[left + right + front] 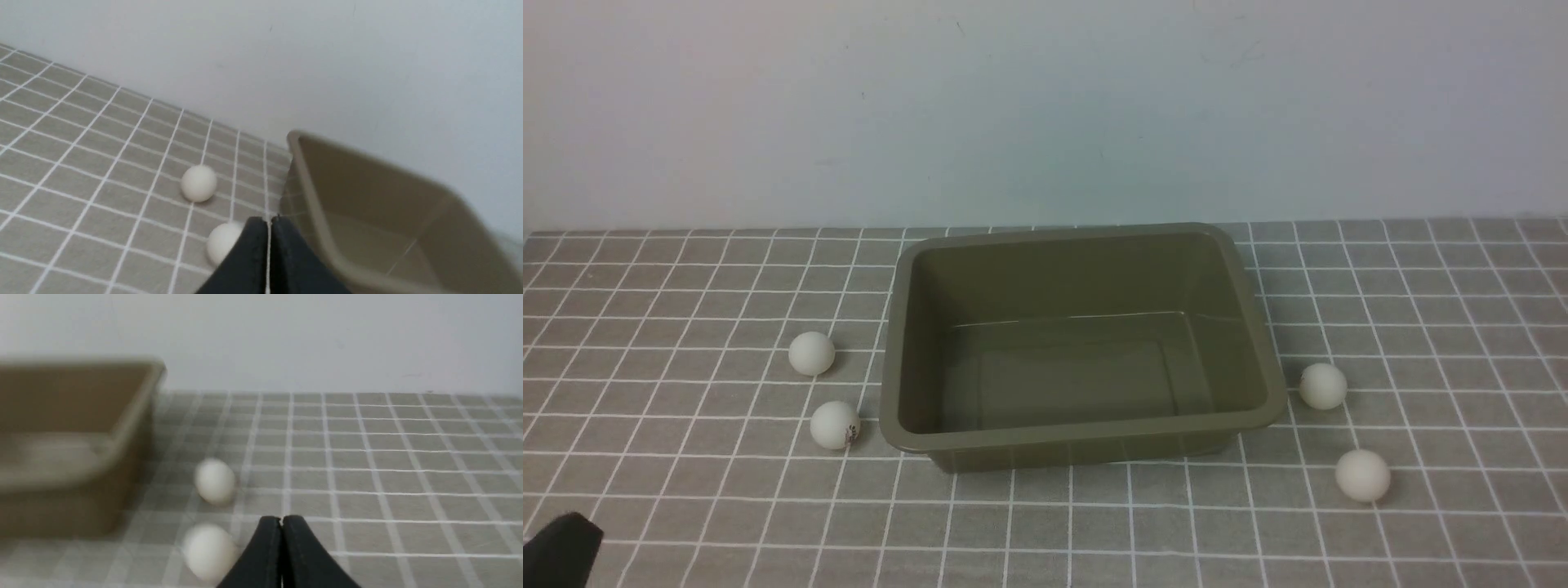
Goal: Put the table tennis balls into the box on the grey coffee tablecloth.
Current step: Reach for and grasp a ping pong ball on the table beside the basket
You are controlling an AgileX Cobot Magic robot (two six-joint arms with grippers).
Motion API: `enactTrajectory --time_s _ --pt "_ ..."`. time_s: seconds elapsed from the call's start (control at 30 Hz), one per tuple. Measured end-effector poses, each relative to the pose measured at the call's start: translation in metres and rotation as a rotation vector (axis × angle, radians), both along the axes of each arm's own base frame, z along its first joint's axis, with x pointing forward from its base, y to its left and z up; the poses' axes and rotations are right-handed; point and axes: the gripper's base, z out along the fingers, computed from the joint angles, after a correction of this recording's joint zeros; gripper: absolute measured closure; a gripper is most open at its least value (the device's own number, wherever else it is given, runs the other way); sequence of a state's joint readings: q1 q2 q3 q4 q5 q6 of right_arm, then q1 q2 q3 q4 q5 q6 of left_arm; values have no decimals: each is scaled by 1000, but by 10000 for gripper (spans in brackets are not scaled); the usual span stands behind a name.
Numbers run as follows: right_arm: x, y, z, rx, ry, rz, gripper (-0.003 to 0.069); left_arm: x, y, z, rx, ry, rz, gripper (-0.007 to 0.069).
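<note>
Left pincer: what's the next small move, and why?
I'd probably open the left pincer before moving it toward the printed ball. Its jaws are shut with nothing between them, and that ball sits on the cloth outside the box, so it likely can't be grasped as is.

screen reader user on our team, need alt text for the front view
An olive-green box sits empty on a grey gridded tablecloth, with two white balls to its left and two more to its right.
</note>
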State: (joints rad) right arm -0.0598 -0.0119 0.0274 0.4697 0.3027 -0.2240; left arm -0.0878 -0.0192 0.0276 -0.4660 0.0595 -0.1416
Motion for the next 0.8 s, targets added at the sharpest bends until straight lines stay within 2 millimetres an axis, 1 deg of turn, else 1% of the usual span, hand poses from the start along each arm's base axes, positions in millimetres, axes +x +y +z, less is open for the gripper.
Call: enactTrajectory --time_s 0.03,0.07,0.17,0.2,0.23,0.27,0.3,0.33,0.37,0.4,0.47,0.5,0.57,0.6,0.63,0.67,0.7,0.73,0.77,0.8 --pt "0 0 2 83 -25 -10 673 0 1 3 -34 -26 13 629" --pt "1 -2 9 322 -90 -39 673 0 4 8 -96 -79 41 629" --pt "0 -7 16 658 -176 -92 673 -3 8 23 -138 -160 68 629" --pt "0 -9 18 724 -198 -109 673 -4 7 33 -136 -181 62 629" --pt "0 -12 19 795 -229 -136 673 -7 6 50 -122 -202 45 629" --pt "0 -13 19 803 -234 -141 673 -7 6 49 -119 -195 42 629" --pt "-1 -18 21 840 -274 -185 673 -10 2 69 -95 -178 2 629" --pt "-2 -20 21 848 -292 -210 673 -10 -2 86 -70 -144 -35 629" --pt "-2 -21 21 849 -295 -214 673 -9 -3 85 -63 -124 -42 629" --pt "-3 -24 22 866 -314 -243 673 -6 -9 104 5 -27 -104 629" --pt "-2 -23 21 870 -304 -238 673 1 -15 111 71 107 -165 629" --pt "-2 -20 23 848 -285 -205 673 8 -18 114 115 206 -204 629" --pt "-3 -7 37 744 -238 -76 673 24 -24 113 183 406 -275 629" --pt "-3 -6 39 736 -235 -60 673 26 -24 112 187 429 -282 629" --pt "-3 6 61 592 -175 58 673 49 -28 102 250 648 -348 629" --pt "-2 12 74 519 -135 119 673 60 -29 97 275 729 -373 629" --pt "1 18 85 445 -72 175 672 66 -30 93 292 771 -388 629" --pt "6 21 91 403 -12 204 672 75 -30 88 306 817 -400 629" --pt "11 26 101 330 74 255 672 87 -31 80 329 875 -419 629" --pt "16 29 107 259 171 300 672 95 -31 75 342 904 -430 629"
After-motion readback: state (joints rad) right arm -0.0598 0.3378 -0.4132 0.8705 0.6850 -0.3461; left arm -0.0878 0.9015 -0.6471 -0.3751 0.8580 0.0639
